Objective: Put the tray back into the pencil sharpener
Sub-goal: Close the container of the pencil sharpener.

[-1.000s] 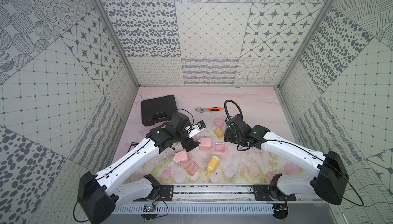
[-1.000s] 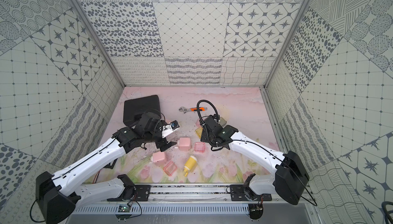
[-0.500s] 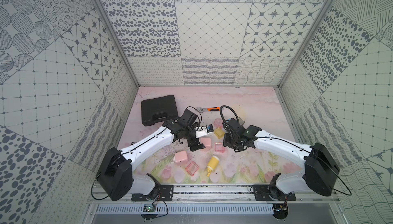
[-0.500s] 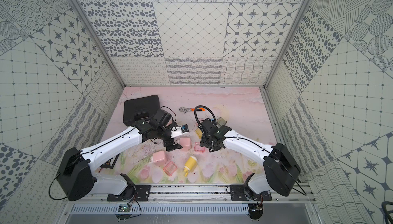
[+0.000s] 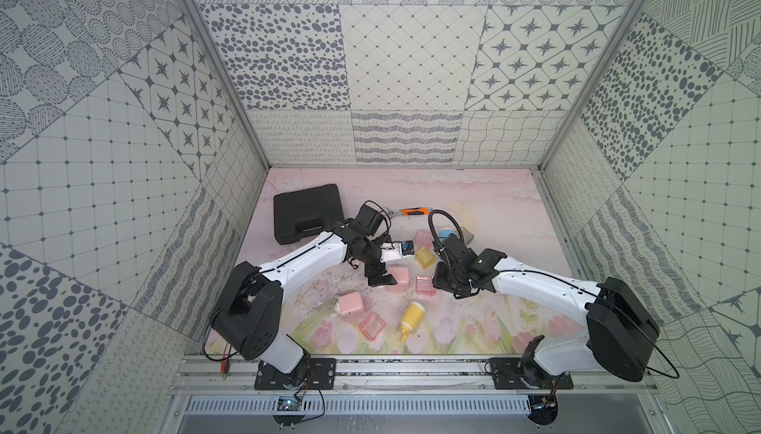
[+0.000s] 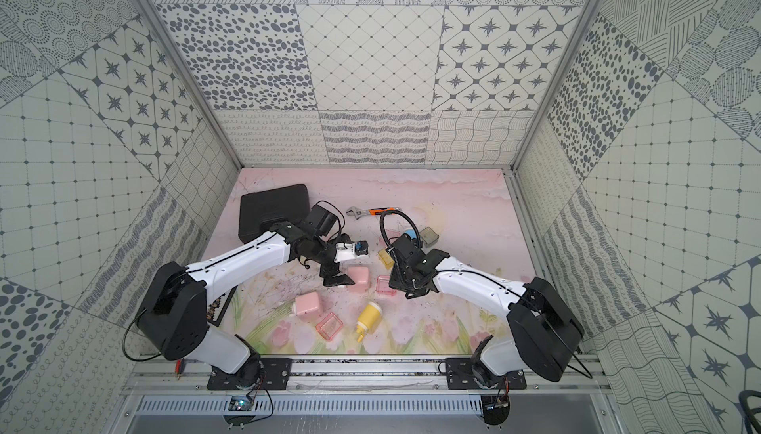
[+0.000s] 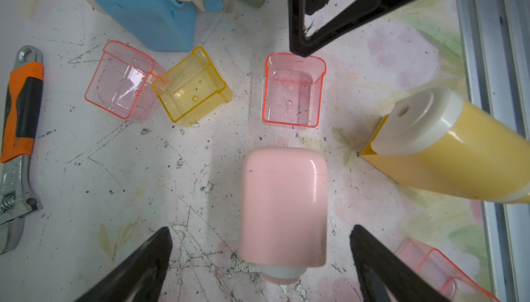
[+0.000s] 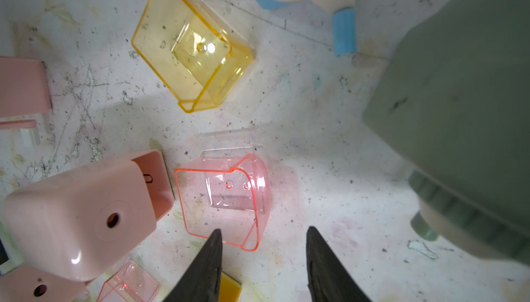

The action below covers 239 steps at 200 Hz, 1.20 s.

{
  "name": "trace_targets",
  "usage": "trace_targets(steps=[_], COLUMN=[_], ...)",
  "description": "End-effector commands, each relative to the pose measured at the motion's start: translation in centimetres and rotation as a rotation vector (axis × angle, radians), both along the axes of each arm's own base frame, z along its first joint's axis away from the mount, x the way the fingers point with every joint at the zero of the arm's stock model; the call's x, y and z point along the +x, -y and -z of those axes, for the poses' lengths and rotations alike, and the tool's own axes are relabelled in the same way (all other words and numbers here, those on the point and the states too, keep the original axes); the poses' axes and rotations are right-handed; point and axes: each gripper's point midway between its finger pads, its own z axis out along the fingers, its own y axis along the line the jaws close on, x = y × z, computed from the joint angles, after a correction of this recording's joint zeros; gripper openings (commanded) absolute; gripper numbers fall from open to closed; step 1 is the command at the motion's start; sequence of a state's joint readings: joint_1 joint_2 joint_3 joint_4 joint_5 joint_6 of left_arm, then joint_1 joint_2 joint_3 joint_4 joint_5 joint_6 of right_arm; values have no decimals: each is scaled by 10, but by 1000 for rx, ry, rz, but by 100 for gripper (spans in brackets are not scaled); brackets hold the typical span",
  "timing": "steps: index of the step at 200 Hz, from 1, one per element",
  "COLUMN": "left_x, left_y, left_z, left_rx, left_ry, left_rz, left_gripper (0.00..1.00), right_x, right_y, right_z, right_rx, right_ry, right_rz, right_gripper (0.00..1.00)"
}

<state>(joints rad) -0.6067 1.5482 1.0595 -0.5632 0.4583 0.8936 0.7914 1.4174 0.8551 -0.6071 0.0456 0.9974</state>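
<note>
We locate the pink tray [image 8: 226, 200] just beside the slot of the pink pencil sharpener [image 8: 80, 214], one tray wall between the jaws of the right pincer [image 8: 263, 230], which stands parted and empty.

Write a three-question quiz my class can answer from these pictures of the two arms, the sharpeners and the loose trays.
1. True or false: the left gripper is open, and in its wrist view a pink sharpener lies between its fingers.
2. What colour is the tray at the tips of the right gripper? A blue, B pink, C green.
3. Name the tool with the orange handle.

Key
1. True.
2. B.
3. A wrench.
</note>
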Motion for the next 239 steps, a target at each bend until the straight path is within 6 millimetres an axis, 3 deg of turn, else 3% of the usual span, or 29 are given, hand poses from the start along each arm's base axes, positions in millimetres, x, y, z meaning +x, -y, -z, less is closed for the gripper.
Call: trace_targets(steps=[1,40,121,184,239], left_x=[-6,1,-14,-16,-16], left_y=[6,9,11,6,7], left_z=[4,14,39,52,53], left_rx=[-34,6,74,101,91], left_ry=[-37,-53,-88,-82,-68], left_rz=[80,76,124,126,126], left_gripper=[97,93,88,68,50], right_x=[9,13,16,20,22], right_y=[-4,-4,-3,-11,-13], right_z=[-12,-9,-8,-1,13], right_rx=[30,48,54,69,44], right_ry=[41,38,33,33,21], right_rz=[13,19,15,-4,-30], right_gripper=[49,49,48,46,39])
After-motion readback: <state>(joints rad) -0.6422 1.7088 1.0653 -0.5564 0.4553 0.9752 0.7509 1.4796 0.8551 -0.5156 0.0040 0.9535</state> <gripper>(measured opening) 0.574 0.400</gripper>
